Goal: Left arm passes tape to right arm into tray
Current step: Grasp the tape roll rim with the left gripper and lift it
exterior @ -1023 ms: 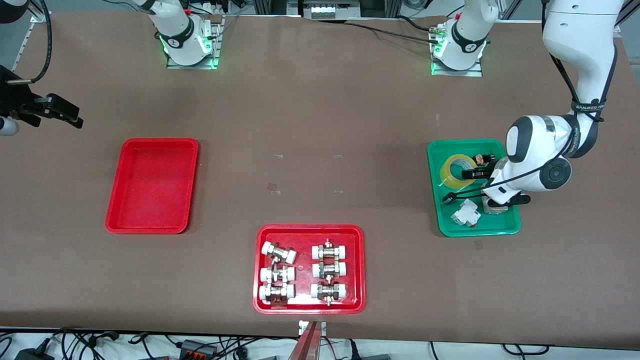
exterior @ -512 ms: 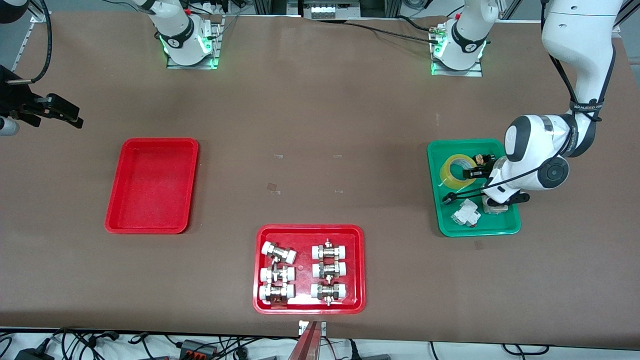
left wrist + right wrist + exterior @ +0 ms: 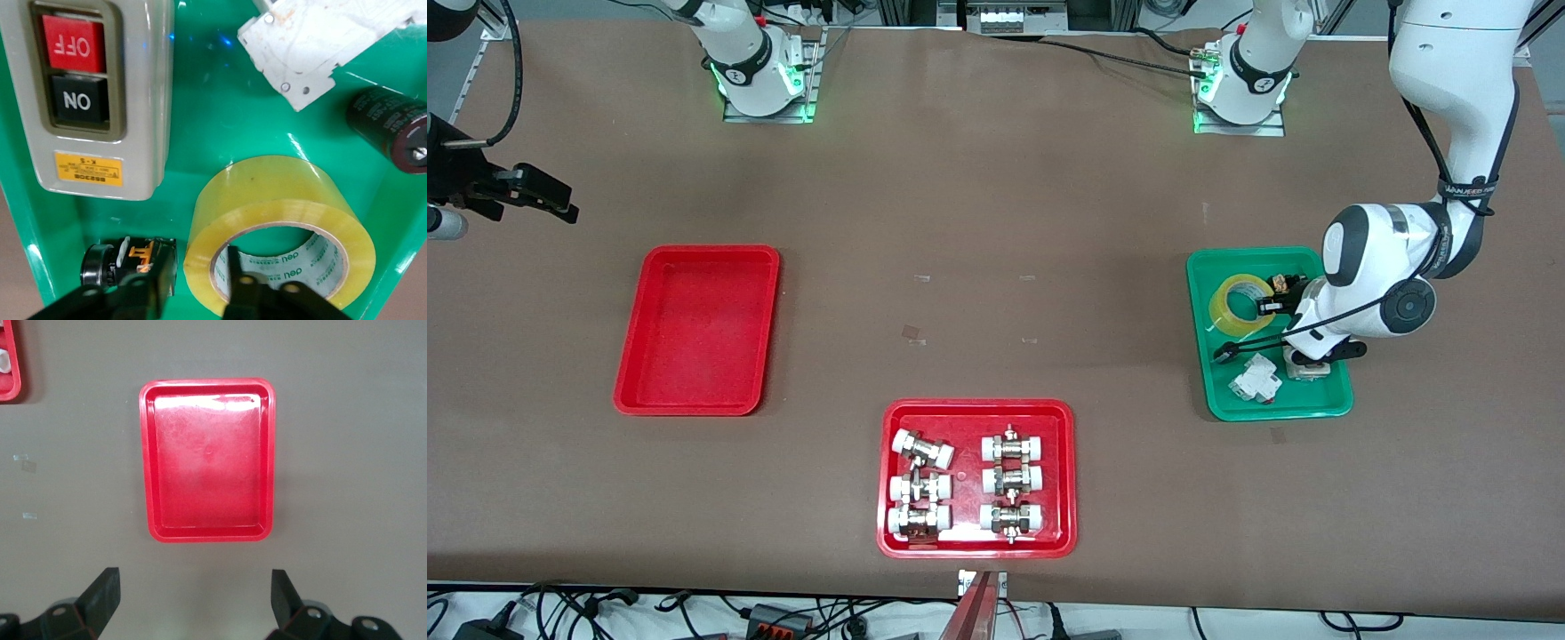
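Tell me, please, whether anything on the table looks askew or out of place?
Only a small thing: in the red tray of white-capped metal fittings, the fitting farthest from the front camera in one column lies tilted, while the rest sit square. Nothing is spilled or damaged.

left gripper (image 3: 193, 293) pinched narrow, arm bent low; right gripper (image 3: 193, 600) spread wide (arm waiting).

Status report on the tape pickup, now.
Left gripper closing on tape wall in green tray. Right gripper open, waiting above red tray. Nothing blocking.
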Controlling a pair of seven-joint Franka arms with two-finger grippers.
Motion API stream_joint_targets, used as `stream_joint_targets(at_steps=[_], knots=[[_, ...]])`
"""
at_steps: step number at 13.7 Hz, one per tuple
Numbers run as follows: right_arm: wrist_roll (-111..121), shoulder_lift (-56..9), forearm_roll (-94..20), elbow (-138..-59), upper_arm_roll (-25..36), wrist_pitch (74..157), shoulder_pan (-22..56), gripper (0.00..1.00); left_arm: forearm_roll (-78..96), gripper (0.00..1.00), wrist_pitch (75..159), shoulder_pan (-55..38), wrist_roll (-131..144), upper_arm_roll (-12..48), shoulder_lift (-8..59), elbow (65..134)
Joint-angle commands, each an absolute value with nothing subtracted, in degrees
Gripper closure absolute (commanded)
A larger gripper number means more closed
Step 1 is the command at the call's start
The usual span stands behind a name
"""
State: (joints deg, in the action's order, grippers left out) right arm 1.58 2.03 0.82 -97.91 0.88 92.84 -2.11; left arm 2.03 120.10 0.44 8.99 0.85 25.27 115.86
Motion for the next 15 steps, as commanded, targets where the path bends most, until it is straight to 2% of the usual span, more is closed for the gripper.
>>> stream_joint_targets(at_steps=[1, 3, 5, 10, 13, 15], knots=[[2.20, 2.29, 1.14, -97.21, 0.53, 91.58, -2.29, 0.00, 0.97, 0.78, 120.85, 0.70, 9.14, 1.14, 24.26, 116.98], [2.20, 2.29, 1.05, -97.21, 0.53, 91.58, -2.29, 0.00, 0.97, 0.92, 120.76, 0.70, 9.14, 1.14, 24.26, 116.98], [2.20, 2.29, 1.05, -97.21, 0.53, 91.58, -2.29, 0.00, 0.97, 0.99, 120.76, 0.79, 9.05, 1.06, 24.17, 116.98], [2.29, 2.29, 1.05, -97.21, 0.53, 91.58, -2.29, 0.00, 0.97, 0.99, 116.12, 0.70, 4.50, 1.14, 22.33, 114.79], [2.29, 2.29, 1.06, -97.21, 0.53, 91.58, -2.29, 0.00, 0.97, 0.99, 107.26, 0.18, 2.82, 1.23, 17.69, 111.55], [2.20, 2.29, 1.14, -97.21, 0.53, 91.58, -2.29, 0.00, 1.05, 0.99, 99.36, -0.61, 2.64, 1.93, 16.79, 105.68]])
